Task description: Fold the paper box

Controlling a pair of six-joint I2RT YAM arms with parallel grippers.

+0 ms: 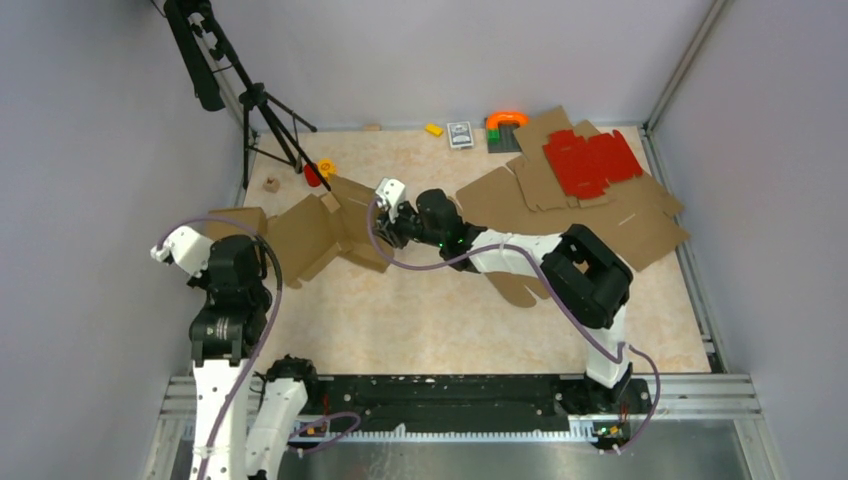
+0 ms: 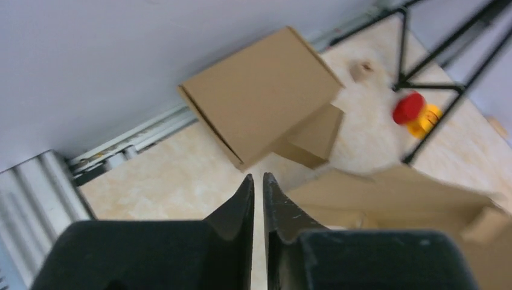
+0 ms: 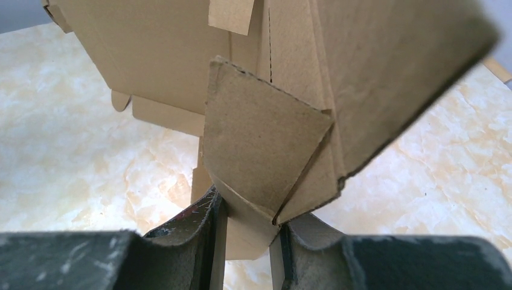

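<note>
The paper box is a partly folded brown cardboard piece standing left of the table's middle, with one panel reaching out to the left. My right gripper is shut on the folded flaps at the box's right end. The right wrist view shows these flaps pinched between the fingers. My left gripper hovers just near of the left panel. Its fingers are shut with only a thin slit and nothing between them. The raised panel lies ahead of them, apart from the tips.
A pile of flat cardboard sheets with a red die-cut sheet on top lies at the back right. A black tripod and a red-and-yellow button stand behind the box. Small items line the back wall.
</note>
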